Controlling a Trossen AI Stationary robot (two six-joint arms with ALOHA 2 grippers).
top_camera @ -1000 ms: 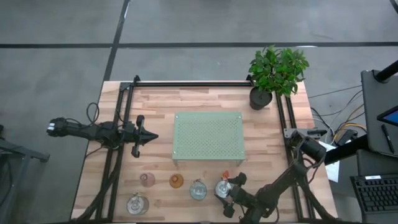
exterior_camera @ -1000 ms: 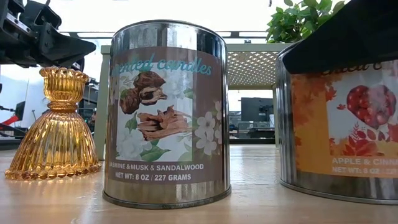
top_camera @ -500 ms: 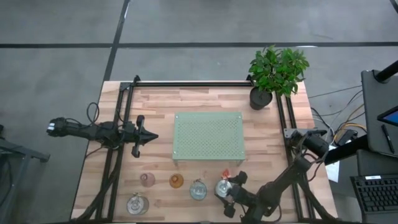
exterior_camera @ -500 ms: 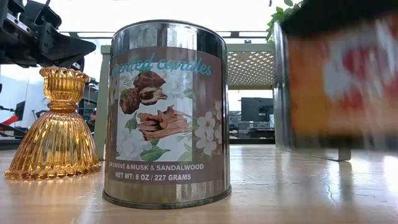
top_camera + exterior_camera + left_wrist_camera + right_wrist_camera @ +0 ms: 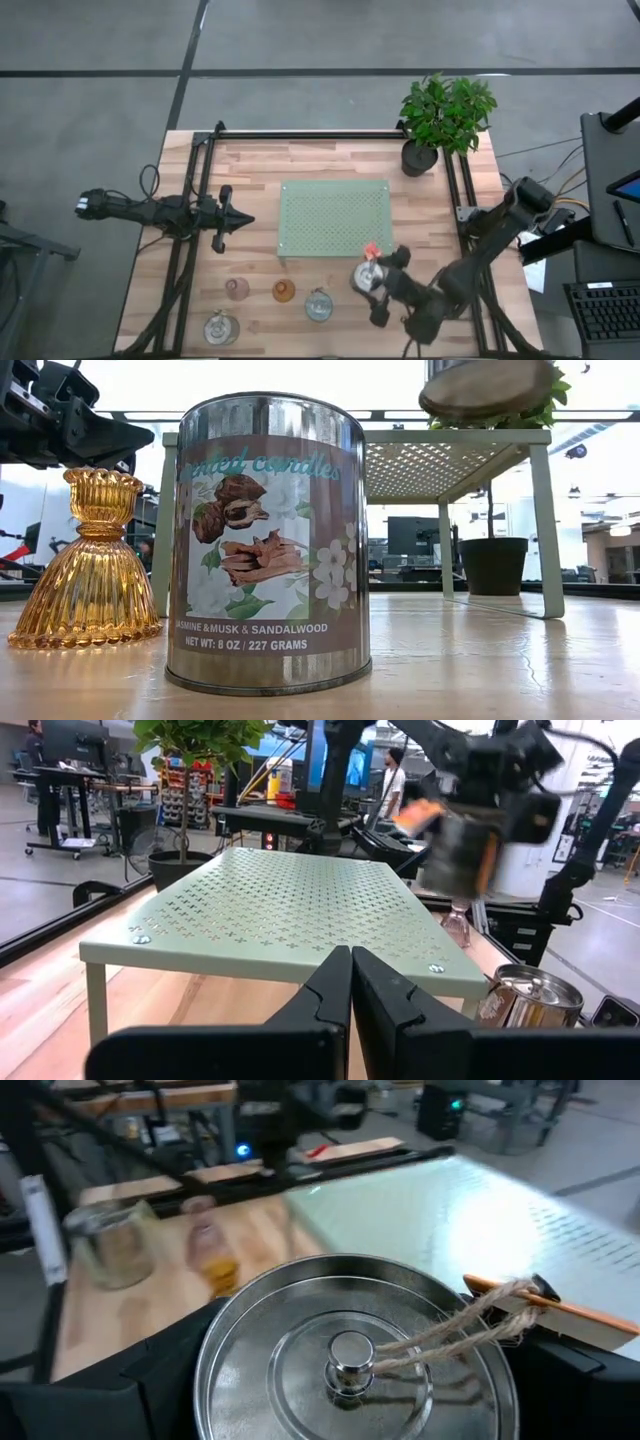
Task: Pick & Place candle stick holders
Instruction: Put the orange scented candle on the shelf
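two dark, slim jointed arms, black cable looped by the left arm (image 5: 150, 208), fingers (image 5: 330, 1000) seemingly matte black

Candle tin (image 5: 267, 545) label reads "JASMINE & MUSK & SANDALWOOD, 227 GRAMS"

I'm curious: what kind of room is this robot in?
Probably a robotics lab or workshop: a wooden worktable with two robot arms, desks with monitors behind, and a person standing in the background.

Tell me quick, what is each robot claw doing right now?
Left gripper: shut, holding nothing, hovering left of the green tray.
Right gripper: clamped wide on a silvery lidded candle tin, lifted off the table.
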